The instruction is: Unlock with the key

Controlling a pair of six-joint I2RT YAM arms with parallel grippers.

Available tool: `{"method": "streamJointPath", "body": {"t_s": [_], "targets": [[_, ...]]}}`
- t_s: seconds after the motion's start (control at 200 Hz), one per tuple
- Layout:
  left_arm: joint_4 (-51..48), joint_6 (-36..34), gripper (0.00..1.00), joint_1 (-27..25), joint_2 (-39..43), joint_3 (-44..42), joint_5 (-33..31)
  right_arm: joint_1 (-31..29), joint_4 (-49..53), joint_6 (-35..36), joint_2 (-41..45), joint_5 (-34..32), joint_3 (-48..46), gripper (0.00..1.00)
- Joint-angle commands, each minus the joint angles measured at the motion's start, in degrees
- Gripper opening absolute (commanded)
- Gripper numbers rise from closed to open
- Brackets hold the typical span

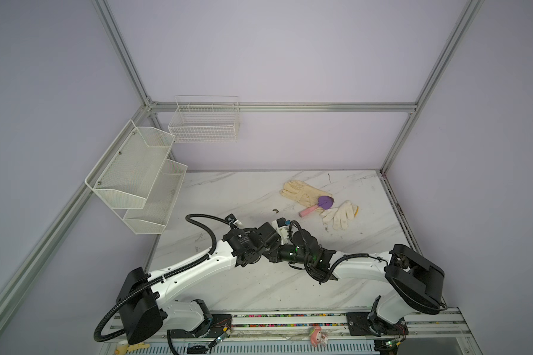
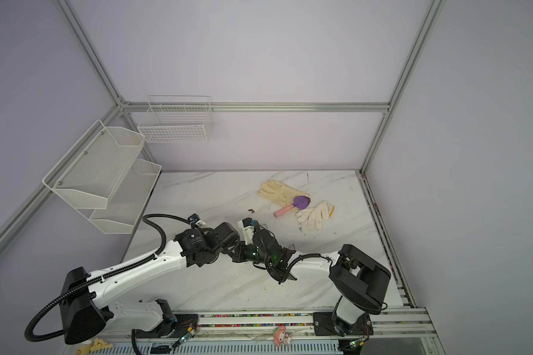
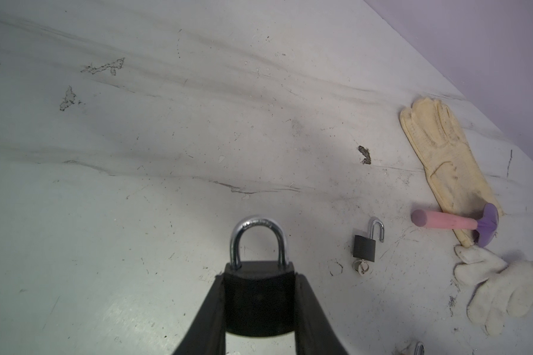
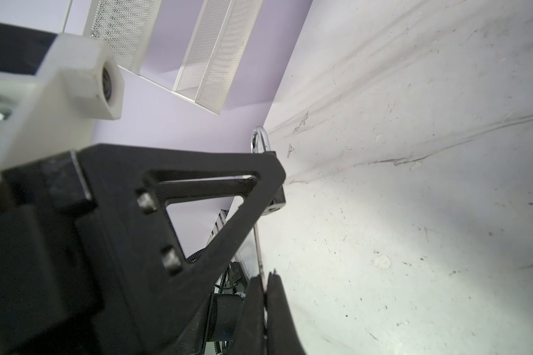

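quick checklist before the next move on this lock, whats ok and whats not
1. Padlock clamped in left gripper: ok.
2. Right gripper shut on the key, a thin blade seen edge-on: ok.
3. Key tip seated in the keyhole: cannot tell, hidden behind the left gripper.
4. Shackle released: not ok, both legs sit in the body.
5. Small open padlock on the table lies apart from the held one: ok.

The marbled table is bearing a cream glove, a knit glove, a trowel; a small open padlock is lying nearby.
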State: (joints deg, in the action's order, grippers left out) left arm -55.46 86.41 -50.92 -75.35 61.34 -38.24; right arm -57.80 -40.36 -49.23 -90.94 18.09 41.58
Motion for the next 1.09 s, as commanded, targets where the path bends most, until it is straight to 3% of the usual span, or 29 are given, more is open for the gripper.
{"method": "streamJointPath", "body": {"t_s": [0.0,0.18,0.305,0.48,0.76,1.09], "targets": [[-4.1,-2.6,0.00,2.5,1.5,3.8,-1.6,0.3,-6.5,-1.9,2.8,0.7,-0.2,0.00],[-0.9,-4.5,0.00,4.9,4.0,3.0,-0.6,0.3,-7.9,-4.8,2.8,1.4,-2.9,0.00],[2.1,-4.4,0.00,6.9,6.1,1.8,2.2,-0.2,-1.9,-3.5,1.8,-0.1,-0.4,0.00],[6.5,-3.5,0.00,8.2,7.3,1.0,6.3,-0.5,-3.2,-4.5,-2.8,1.9,3.8,0.00],[5.7,-3.7,0.00,8.2,6.1,2.9,6.6,-0.8,1.8,-2.5,-4.5,-1.4,8.5,0.00],[5.3,-3.7,0.00,8.4,6.3,3.5,5.5,-1.3,3.7,-2.6,-4.7,-2.5,6.8,0.00]]}}
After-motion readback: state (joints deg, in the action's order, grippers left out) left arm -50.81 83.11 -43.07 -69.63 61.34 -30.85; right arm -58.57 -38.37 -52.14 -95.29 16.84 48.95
